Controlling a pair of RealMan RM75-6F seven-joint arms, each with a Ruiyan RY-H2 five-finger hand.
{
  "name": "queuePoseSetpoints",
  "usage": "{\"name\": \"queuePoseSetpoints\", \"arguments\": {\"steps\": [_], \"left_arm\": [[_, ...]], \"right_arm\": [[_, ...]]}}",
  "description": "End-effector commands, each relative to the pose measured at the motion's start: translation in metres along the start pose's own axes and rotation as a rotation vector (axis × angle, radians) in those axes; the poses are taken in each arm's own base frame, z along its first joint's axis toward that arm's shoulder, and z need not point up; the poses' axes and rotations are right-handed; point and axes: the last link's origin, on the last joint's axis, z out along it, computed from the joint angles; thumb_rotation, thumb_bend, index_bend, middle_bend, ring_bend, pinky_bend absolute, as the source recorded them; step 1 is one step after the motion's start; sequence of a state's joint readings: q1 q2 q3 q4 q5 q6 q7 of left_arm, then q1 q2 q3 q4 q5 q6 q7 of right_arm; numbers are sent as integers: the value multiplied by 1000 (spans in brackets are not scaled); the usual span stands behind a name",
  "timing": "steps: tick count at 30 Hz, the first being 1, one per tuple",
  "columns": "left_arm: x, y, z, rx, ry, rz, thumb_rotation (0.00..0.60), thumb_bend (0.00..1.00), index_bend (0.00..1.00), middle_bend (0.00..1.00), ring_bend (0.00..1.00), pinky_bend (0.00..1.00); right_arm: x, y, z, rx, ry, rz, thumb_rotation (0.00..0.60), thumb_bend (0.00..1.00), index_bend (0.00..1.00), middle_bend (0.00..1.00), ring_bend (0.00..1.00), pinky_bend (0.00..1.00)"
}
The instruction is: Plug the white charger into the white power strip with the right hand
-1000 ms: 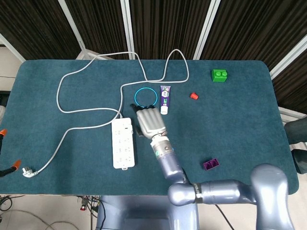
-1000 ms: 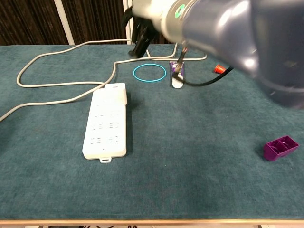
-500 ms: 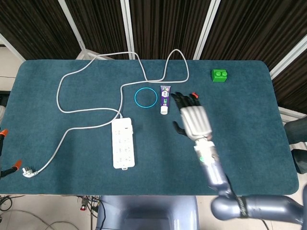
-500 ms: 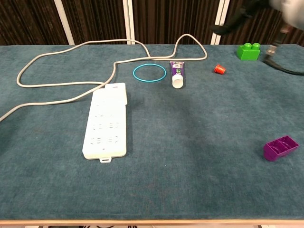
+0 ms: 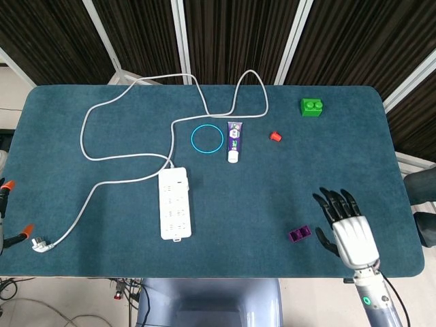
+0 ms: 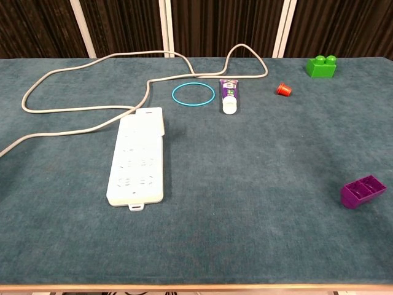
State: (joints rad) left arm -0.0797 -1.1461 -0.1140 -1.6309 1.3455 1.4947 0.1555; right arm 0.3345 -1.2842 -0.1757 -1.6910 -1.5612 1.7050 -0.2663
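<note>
The white power strip (image 5: pixel 174 212) lies left of the table's middle, long side running front to back; the chest view shows it too (image 6: pixel 137 165). A white block that looks like the charger (image 5: pixel 179 179) stands raised on the strip's far right corner (image 6: pixel 154 121). My right hand (image 5: pixel 347 225) hovers over the front right of the table, far from the strip, fingers spread and holding nothing. It appears only in the head view. My left hand shows only at the left edge of the head view.
The strip's grey cable (image 5: pixel 109 102) loops over the back left and ends in a plug (image 5: pixel 39 244) at the front left edge. A blue ring (image 5: pixel 206 139), purple tube (image 5: pixel 234 141), red cap (image 5: pixel 275 136), green brick (image 5: pixel 312 107) and purple block (image 5: pixel 299 234) lie about.
My right hand has left the power strip's side, swung right across the table to the front right corner, and dropped out of the chest view. The charger stays on the strip.
</note>
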Motion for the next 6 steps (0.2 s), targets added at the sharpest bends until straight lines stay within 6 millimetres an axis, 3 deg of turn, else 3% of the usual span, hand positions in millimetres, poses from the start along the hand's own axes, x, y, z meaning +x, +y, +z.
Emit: {"name": "queuePoseSetpoints", "arguments": {"steps": [1,6], "left_arm": [[0,-1,0,-15,-1,0,600,154,102,0,0,0],[3,-2,-1,-23,10,-3,600,154,103,0,0,0]], "right_arm": [[-1,8,-1,-22,-37,-19,600,411,150,127,151,115],[-3,18,-1,-66,-61,-54,600,410,150,127,151,115]]}}
